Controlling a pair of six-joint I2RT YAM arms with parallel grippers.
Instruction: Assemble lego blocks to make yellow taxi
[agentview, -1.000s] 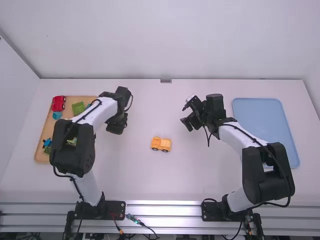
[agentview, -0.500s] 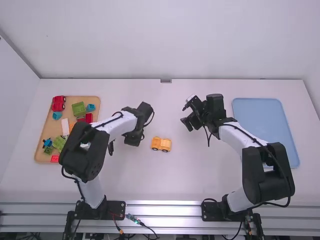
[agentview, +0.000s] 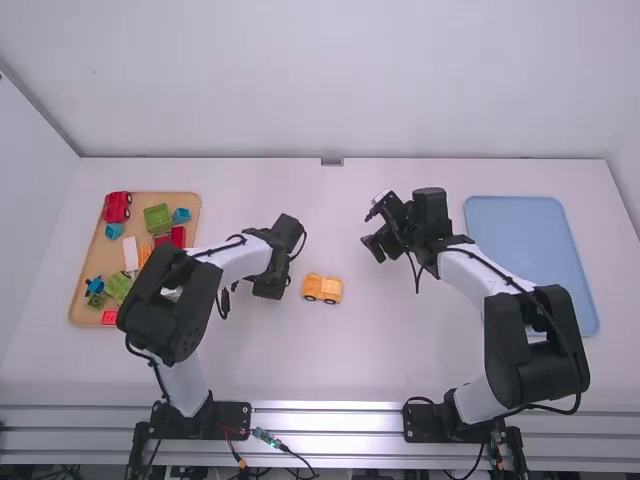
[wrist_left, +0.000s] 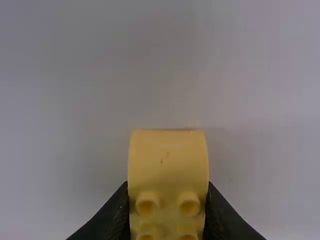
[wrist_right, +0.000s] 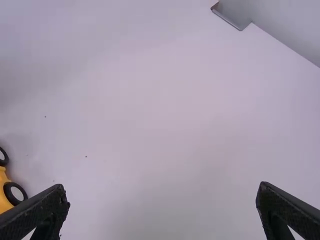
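Note:
My left gripper (agentview: 270, 287) is low over the table, just left of the yellow wheeled base (agentview: 322, 288) in the high view. In the left wrist view, a yellow block (wrist_left: 168, 165) with a rounded end and round studs is held between the fingers of that gripper (wrist_left: 168, 205), which is shut on it. My right gripper (agentview: 376, 245) hangs beyond the base and to its right; in the right wrist view this gripper (wrist_right: 163, 197) stands open with nothing between its fingers. Part of the wheeled base (wrist_right: 5, 195) shows at the left edge there.
A wooden tray (agentview: 75, 300) at the far left holds several loose blocks, among them a red car (agentview: 117, 206) and a green block (agentview: 157, 217). A blue tray (agentview: 530, 260) lies on the right side of the table.
From beside the wooden tray, my left gripper has moved right and toward the camera, close to the wheeled base, slowing over the last half second. The right arm and base have stayed put.

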